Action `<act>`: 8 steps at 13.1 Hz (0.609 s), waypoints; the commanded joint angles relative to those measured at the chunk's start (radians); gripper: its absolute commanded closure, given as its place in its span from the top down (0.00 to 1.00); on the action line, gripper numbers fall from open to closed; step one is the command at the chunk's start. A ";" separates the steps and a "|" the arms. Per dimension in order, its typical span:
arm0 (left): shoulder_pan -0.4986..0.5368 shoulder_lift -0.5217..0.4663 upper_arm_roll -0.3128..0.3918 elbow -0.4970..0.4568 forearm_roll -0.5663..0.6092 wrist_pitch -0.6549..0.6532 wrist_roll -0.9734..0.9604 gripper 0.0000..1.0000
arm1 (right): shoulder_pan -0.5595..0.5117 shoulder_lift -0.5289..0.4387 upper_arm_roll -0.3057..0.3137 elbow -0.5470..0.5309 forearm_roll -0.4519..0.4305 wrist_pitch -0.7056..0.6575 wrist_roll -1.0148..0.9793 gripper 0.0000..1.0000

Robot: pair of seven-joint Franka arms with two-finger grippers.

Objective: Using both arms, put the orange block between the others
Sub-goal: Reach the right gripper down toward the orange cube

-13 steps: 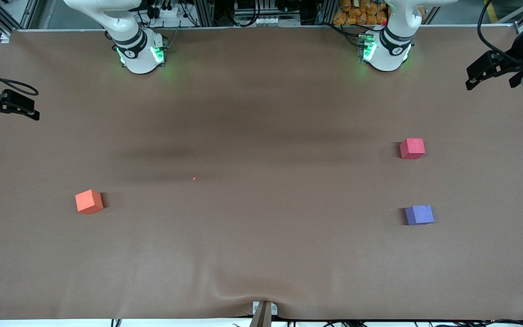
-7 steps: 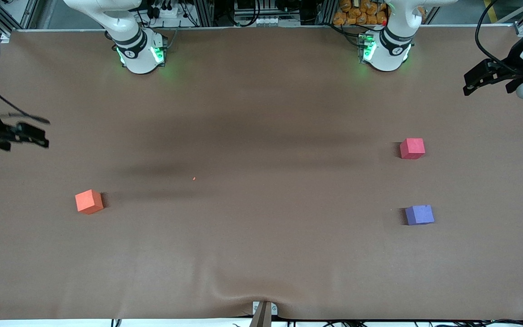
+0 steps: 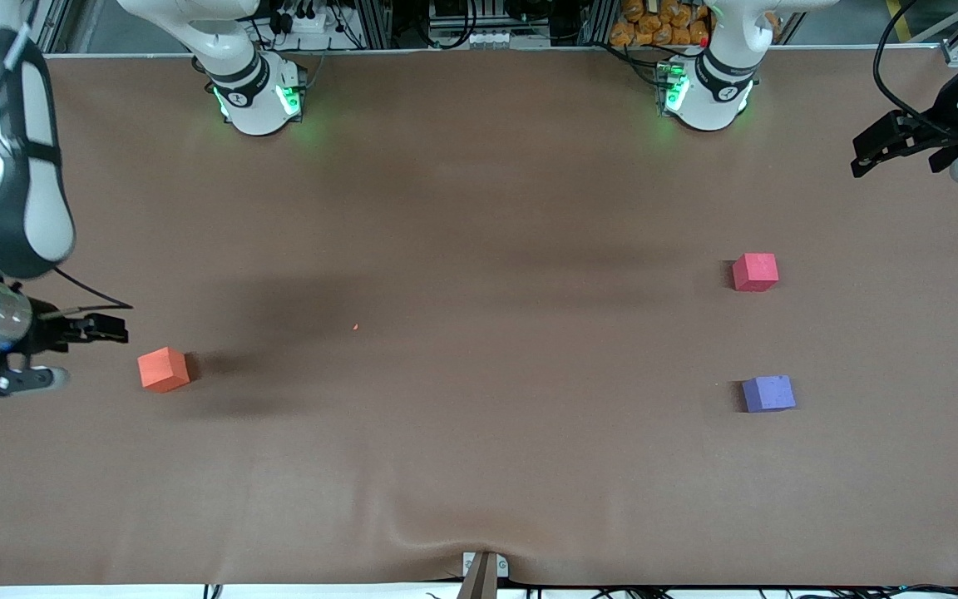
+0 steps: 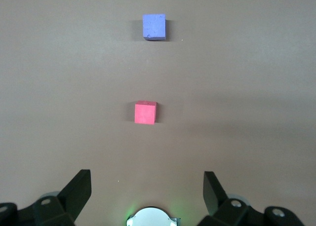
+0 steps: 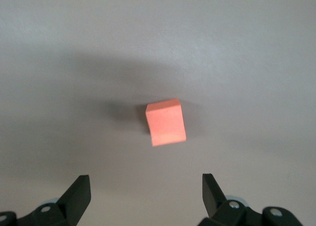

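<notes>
Your right gripper [image 3: 84, 349] is hanging with fingers wide, empty, just beside the orange block [image 3: 163, 369] at the right arm's end of the table [image 3: 479, 208]. Your left gripper [image 3: 895, 146] is waiting, spread wide; only its wrist view is showing the red cube [image 4: 145, 112] and purple cube [image 4: 154, 26] framed between its fingers.

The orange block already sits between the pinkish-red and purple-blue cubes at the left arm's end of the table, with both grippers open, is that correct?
Not quite. The front view shows the orange block alone at the right arm's end of the table, beside the open right gripper, not between the pinkish-red cube and purple-blue cube. Those two do sit at the left arm's end, and the left gripper is open.
</notes>
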 commanded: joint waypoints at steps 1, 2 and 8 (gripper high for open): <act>0.016 0.004 -0.004 0.012 -0.016 -0.016 0.027 1.00 | -0.018 0.103 0.009 0.016 0.009 0.066 -0.181 1.00; 0.014 0.004 -0.004 0.014 -0.036 -0.014 0.021 1.00 | -0.022 0.132 0.009 0.016 0.009 0.081 -0.233 1.00; 0.016 0.007 -0.004 0.012 -0.038 -0.010 0.019 1.00 | -0.029 0.230 0.009 0.016 0.004 0.184 -0.413 1.00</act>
